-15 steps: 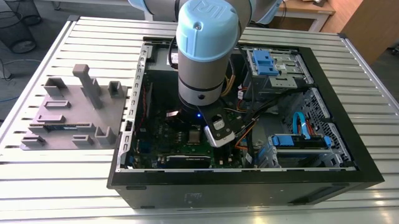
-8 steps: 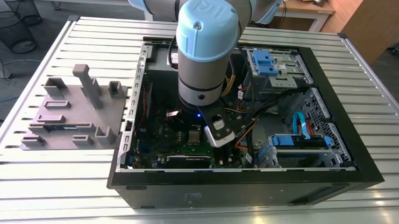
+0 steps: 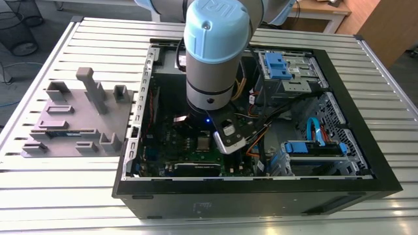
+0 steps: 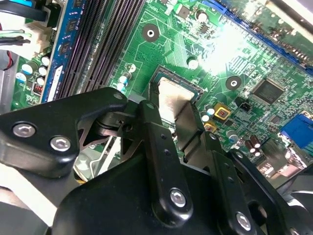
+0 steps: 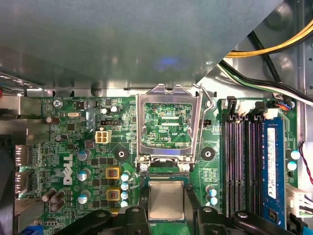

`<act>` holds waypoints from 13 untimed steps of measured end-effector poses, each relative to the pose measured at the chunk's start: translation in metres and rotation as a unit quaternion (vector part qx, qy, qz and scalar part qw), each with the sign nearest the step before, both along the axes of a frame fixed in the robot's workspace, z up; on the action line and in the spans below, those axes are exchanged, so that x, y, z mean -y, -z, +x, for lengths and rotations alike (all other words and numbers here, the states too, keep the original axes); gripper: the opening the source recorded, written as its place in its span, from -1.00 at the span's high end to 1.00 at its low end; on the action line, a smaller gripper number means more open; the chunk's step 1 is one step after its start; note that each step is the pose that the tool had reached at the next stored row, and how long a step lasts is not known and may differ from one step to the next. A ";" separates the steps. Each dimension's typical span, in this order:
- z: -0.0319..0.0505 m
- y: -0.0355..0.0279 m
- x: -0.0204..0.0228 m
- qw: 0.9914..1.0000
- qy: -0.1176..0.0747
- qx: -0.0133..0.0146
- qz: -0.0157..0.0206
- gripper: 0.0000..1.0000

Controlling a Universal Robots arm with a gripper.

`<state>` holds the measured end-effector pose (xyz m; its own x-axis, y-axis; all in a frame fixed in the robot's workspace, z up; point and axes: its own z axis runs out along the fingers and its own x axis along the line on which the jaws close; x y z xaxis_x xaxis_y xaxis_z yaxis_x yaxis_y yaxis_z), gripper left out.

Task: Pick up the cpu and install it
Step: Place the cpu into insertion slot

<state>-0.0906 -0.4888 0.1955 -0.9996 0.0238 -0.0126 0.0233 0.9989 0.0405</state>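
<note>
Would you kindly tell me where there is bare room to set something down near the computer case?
The slatted table is bare on the near side of the computer case and along the exterior view's right of it. The gap to the grey fixture tray is narrow. Inside, the arm, cables and drive bays crowd it.

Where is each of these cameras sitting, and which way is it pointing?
Exterior view: off the arm, raised, looking down on the open computer case on the slatted table; the arm shows mid-picture.
First wrist view: on the wrist, facing the motherboard and open socket frame; the gripper shows.
Second wrist view: on the wrist, viewing the motherboard at a slant; the gripper shows up close.
Shared: both wrist views show the cpu between the gripper's fingers.
</note>
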 end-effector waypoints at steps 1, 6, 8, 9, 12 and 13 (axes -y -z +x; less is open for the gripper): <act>-0.0003 0.0001 0.0000 1.000 0.000 0.000 0.000 0.18; -0.0016 0.0012 0.0000 1.000 0.000 0.000 -0.001 0.18; -0.0017 0.0017 0.0001 1.000 0.000 0.000 -0.001 0.18; -0.0017 0.0017 0.0001 1.000 0.000 0.000 -0.001 0.18; -0.0017 0.0018 0.0000 1.000 0.000 0.000 -0.001 0.18; -0.0017 0.0019 0.0000 1.000 0.000 0.000 -0.001 0.18</act>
